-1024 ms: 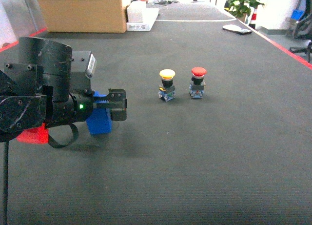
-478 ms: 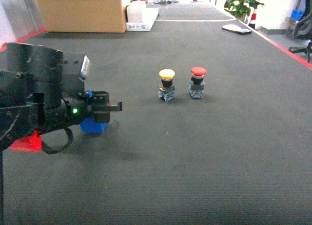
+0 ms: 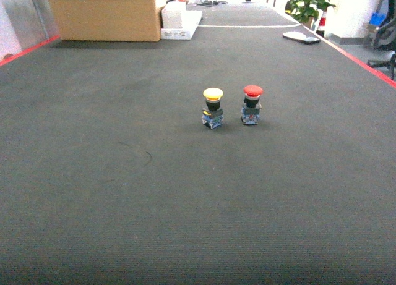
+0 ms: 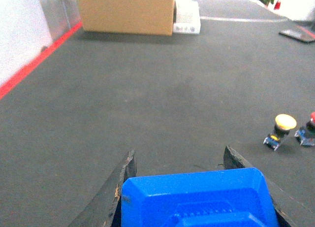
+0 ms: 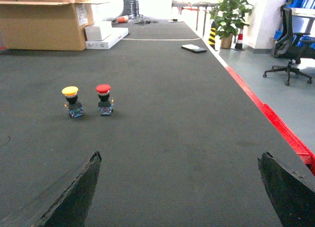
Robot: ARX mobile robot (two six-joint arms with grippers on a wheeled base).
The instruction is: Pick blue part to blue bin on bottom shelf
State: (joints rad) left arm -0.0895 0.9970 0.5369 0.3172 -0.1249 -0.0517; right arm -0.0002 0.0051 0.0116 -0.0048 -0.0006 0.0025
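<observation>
**Blue part lifted clear, shelf not yet in sight**

Now the blue part (image 4: 197, 197) sits between the two fingers of the left claw (image 4: 179, 185), seen from the left wrist camera; the fingers flank its sides closely, so I judge the claw closed on it. The part fills the bottom of that view, with dark bench (image 4: 147, 104) visible beyond and below it, which suggests it is carried above the surface rather than resting there, though the underside is hidden.

Holding it level and centred between the fingers makes sense for a carry: the part cannot tip out while the arm travels toward the bin. Neither the blue bin nor the bottom shelf shows in any view, so how far the carry has left to run cannot be told.

The right claw (image 5: 179, 187) hangs wide open and empty above the bench, its fingertips at the lower corners of its own view, well apart from the yellow push-button (image 5: 72, 101) and the red push-button (image 5: 104, 99), which stand side by side.

Compared with half a second ago, the head view has changed greatly: the left arm, the blue part in its claw and a red block at the left edge have all left that view, leaving the two buttons, bare bench and the things at the back, such as the cardboard box (image 3: 102, 13). The buttons have not moved.
</observation>
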